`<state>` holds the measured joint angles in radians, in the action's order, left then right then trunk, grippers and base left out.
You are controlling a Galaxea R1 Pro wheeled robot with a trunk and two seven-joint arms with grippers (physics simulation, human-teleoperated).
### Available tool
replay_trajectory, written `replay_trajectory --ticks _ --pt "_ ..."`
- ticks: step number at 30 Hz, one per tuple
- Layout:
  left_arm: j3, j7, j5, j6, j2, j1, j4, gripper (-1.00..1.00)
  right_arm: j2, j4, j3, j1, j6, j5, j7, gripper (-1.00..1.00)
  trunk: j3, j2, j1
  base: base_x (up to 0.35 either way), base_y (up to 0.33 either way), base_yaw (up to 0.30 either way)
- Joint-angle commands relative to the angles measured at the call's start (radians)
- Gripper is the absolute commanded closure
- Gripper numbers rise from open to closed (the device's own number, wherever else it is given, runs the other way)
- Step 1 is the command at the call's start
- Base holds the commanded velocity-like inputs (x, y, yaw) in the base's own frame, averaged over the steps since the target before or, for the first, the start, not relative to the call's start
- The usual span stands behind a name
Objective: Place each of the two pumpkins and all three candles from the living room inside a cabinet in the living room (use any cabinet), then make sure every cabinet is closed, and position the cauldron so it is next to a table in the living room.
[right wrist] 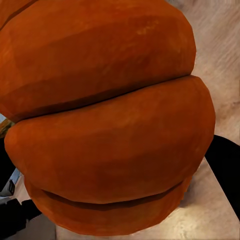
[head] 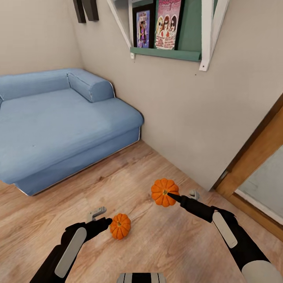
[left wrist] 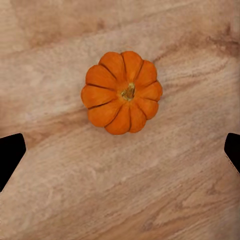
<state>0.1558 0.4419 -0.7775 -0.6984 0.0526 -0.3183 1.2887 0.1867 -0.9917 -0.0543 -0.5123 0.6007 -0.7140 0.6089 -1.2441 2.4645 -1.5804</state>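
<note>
Two orange ribbed pumpkins show in the head view. One pumpkin (head: 120, 226) rests on the wood floor (head: 157, 247), and my left gripper (head: 100, 220) hovers just beside it, open. In the left wrist view that pumpkin (left wrist: 121, 92) lies stem up on the boards, beyond the wide-spread fingertips (left wrist: 11, 152) of the left gripper (left wrist: 121, 152). The other pumpkin (head: 165, 192) is lifted off the floor, with my right gripper (head: 181, 195) shut on it. Its ribbed side (right wrist: 110, 120) looms close in the right wrist view. The candles, cabinet and cauldron are out of view.
A low blue sofa (head: 59, 122) stands at the left against the walls. A green wall shelf (head: 169, 27) with magazines hangs above. A wood-framed doorway (head: 255, 165) opens at the right. Bare floor lies between the sofa and the doorway.
</note>
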Motion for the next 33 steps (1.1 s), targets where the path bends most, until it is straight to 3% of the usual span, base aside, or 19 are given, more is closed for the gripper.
replay_trajectory --ticks 1,13,20,25,28,30,33 --pt "0.002 0.010 -0.010 0.000 0.001 0.000 0.001 -1.00 -0.002 -0.001 -0.001 -0.001 0.007 -0.009 -0.001 1.00 -0.001 0.000 0.000 0.201 0.067 0.000" --pt "0.002 0.009 -0.010 0.000 0.001 0.000 -0.004 -1.00 -0.010 -0.001 -0.001 0.000 0.008 -0.007 -0.026 1.00 -0.001 0.000 0.000 0.160 0.075 0.000" --pt "0.001 -0.001 -0.013 0.002 0.000 0.000 -0.011 -1.00 -0.028 -0.001 -0.001 -0.001 0.011 -0.006 -0.026 1.00 -0.001 0.000 0.000 0.045 0.009 0.000" --pt "0.001 -0.005 -0.015 0.002 -0.002 0.000 -0.011 -1.00 -0.031 -0.006 -0.001 -0.001 0.011 -0.006 -0.026 1.00 -0.016 0.035 -0.019 0.002 0.000 0.000" --pt "0.000 -0.066 -0.015 0.003 0.001 0.000 -0.014 -1.00 -0.032 -0.020 -0.006 -0.001 0.015 -0.007 -0.024 1.00 -0.028 0.036 -0.021 0.000 0.000 0.000" --pt "-0.003 -0.133 -0.013 0.019 0.004 -0.001 -0.060 -1.00 -0.031 -0.088 -0.044 -0.001 0.018 -0.008 -0.024 1.00 -0.036 0.037 -0.022 0.000 0.000 0.000" --pt "-0.005 -0.191 -0.010 0.107 0.008 -0.012 -0.168 -1.00 -0.030 -0.219 -0.092 0.013 0.045 -0.010 -0.026 1.00 -0.047 0.037 -0.023 0.000 0.000 0.000"
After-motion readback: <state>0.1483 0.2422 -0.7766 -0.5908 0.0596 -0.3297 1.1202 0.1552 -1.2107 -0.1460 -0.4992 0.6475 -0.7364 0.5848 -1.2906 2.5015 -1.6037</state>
